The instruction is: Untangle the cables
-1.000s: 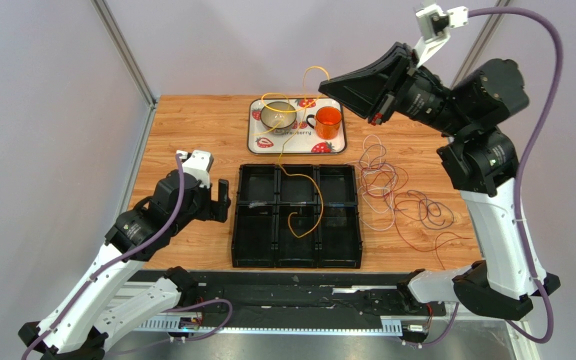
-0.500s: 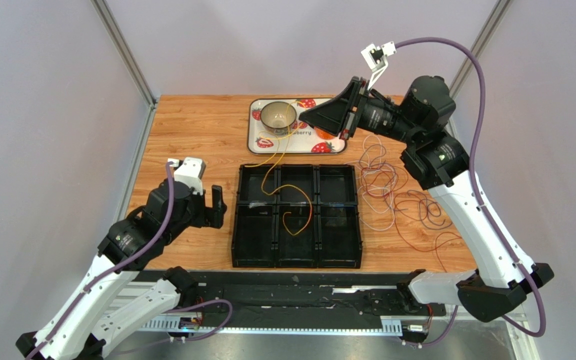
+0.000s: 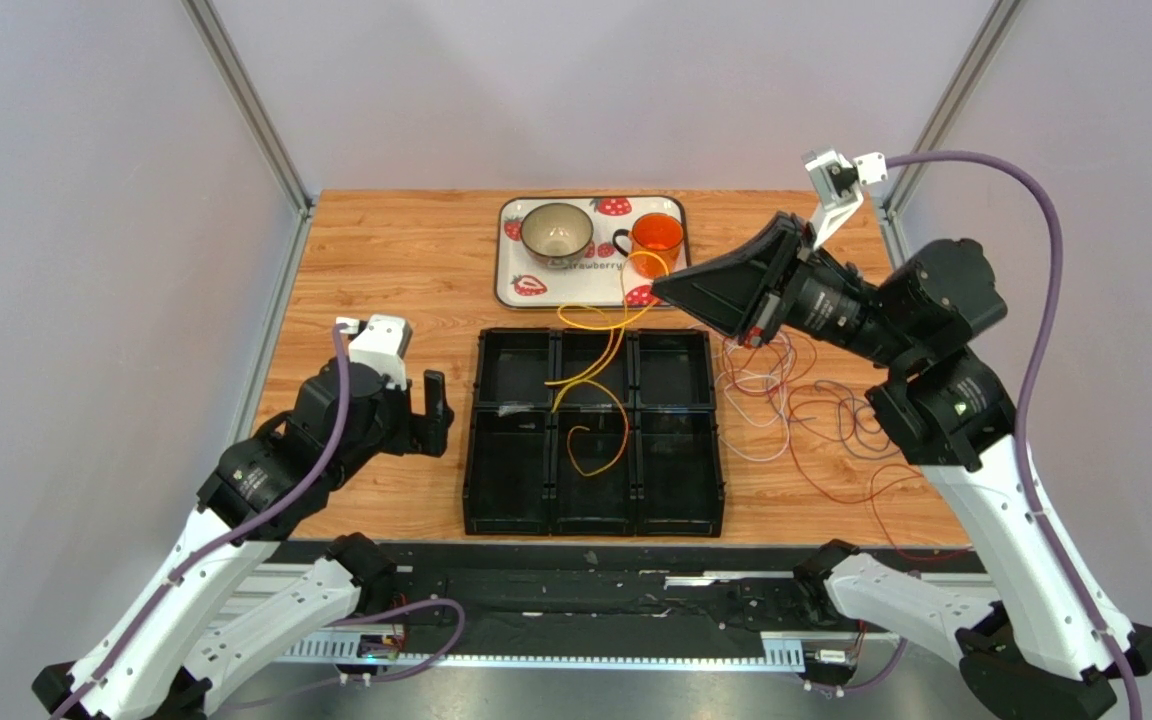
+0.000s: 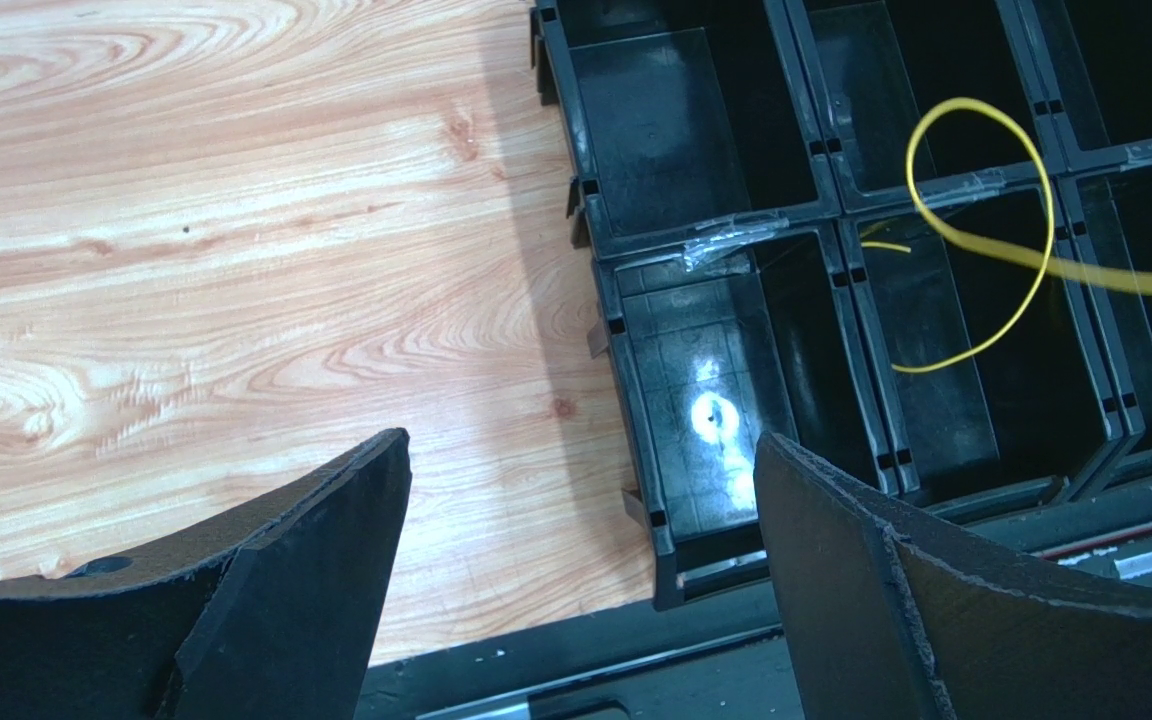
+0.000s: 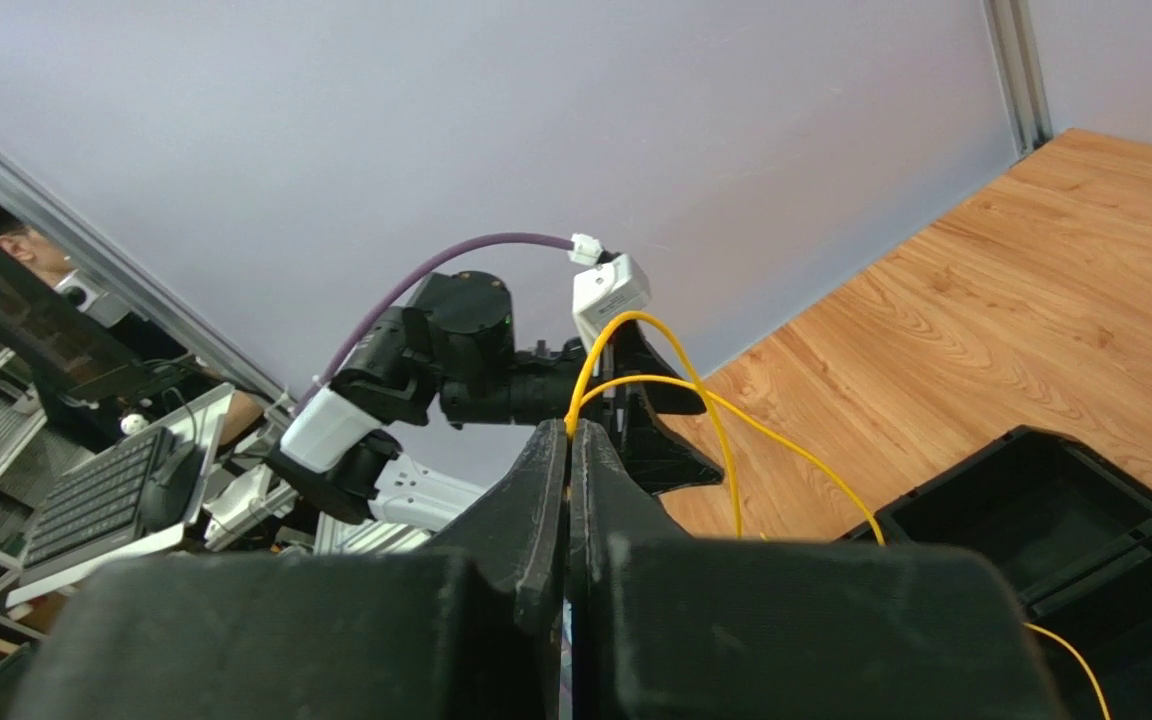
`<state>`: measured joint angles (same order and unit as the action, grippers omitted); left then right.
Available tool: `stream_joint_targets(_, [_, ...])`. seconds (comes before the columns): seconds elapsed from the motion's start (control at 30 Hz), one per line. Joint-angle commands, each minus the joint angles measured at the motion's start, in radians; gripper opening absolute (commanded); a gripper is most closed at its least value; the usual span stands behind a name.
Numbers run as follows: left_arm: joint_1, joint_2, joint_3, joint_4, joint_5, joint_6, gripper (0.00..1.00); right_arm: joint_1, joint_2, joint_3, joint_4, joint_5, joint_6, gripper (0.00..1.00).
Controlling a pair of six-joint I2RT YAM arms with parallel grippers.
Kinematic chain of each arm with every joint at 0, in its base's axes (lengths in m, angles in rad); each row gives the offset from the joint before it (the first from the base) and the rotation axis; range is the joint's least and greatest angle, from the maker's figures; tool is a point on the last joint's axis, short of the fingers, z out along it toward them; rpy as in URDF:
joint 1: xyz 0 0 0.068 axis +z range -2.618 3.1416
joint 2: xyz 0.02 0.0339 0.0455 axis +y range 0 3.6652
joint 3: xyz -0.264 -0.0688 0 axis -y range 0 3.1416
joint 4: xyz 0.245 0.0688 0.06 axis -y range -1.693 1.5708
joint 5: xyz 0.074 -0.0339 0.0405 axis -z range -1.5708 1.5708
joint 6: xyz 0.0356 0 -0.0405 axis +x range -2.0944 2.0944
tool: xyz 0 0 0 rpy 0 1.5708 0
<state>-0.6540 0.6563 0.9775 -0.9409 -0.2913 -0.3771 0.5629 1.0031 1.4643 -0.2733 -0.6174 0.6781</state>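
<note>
My right gripper [image 3: 660,282] is shut on the yellow cable [image 3: 597,360] and holds it above the table, behind the black compartment tray [image 3: 593,518]. The cable hangs down in loops into the tray's middle compartments. In the right wrist view the cable [image 5: 657,383] comes out at the closed fingertips [image 5: 569,431]. The left wrist view shows its loop [image 4: 988,225] over the tray. A tangle of red and white-grey cables [image 3: 800,398] lies on the wood to the right of the tray. My left gripper [image 3: 437,408] is open and empty, left of the tray [image 4: 717,375].
A strawberry-patterned serving tray [image 3: 513,258] at the back holds a bowl [image 3: 555,230] and an orange cup [image 3: 657,240]. Bare wood [image 3: 372,255] lies left of the black tray. Grey walls and metal posts stand at both sides.
My right arm has swung down and toward the front of the table with the yellow cable, pulling it off the bowl. More of the cable now lies over the black tray. The left arm has barely moved.
</note>
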Motion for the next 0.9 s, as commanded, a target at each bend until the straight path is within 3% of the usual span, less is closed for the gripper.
stream_joint_targets(0.0, [-0.004, 0.011, 0.004, 0.019, -0.012, -0.011, 0.92, 0.025, -0.035, -0.061, 0.045, 0.005, 0.069, 0.00])
stream_joint_targets(0.37, [-0.004, 0.000, 0.003, 0.016, -0.020, -0.016, 0.92, 0.042, -0.147, -0.283, -0.055, 0.163, 0.025, 0.00])
stream_joint_targets(0.63, [-0.003, -0.003, 0.003, 0.014, -0.025, -0.019, 0.92, 0.043, -0.159, -0.257, -0.193, 0.217, -0.066, 0.00])
stream_joint_targets(0.87, [-0.004, 0.000, 0.003, 0.016, -0.023, -0.017, 0.92, 0.042, -0.199, -0.167, -0.434, 0.261, -0.121, 0.00])
